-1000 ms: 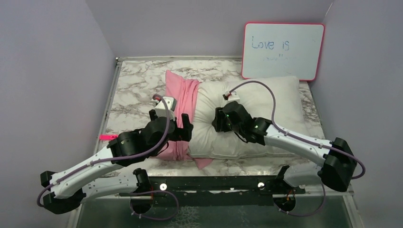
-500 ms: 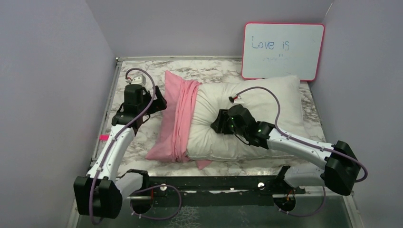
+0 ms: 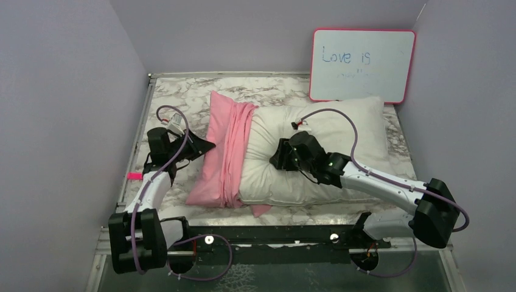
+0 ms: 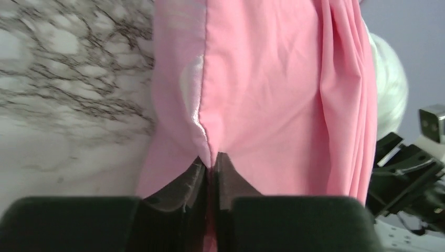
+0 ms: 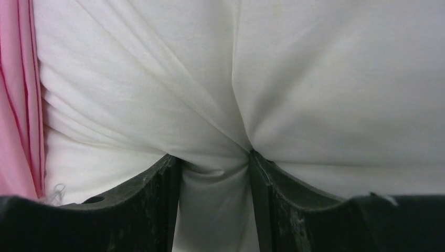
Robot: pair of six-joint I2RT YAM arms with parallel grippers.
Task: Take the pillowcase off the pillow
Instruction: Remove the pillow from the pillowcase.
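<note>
Pillow: the pillow (image 3: 331, 131) lies across the table (image 3: 173, 100), with most of its white cloth bare.
Pillowcase: the pillowcase (image 3: 224, 152) is bunched in folds over the pillow's left end only. Its loose edge spills onto the table left of the pillow, and some pink shows under the pillow's near edge.
Left gripper: the left gripper (image 4: 211, 159) sits just left of the pillow, jaws together and pinching the pink hem.
Right gripper: the right gripper (image 5: 214, 157) presses on the pillow's middle, jaws nipped on a pucker of white cloth.
Step in hand: likely drawing the cover off the pillow's left end.
Doing it well: pull low and straight, leftward away from the pillow, while the right gripper anchors it.
Risk: the thin pinch may slip on slick satin, and the pink under the pillow's near edge may snag.
</note>
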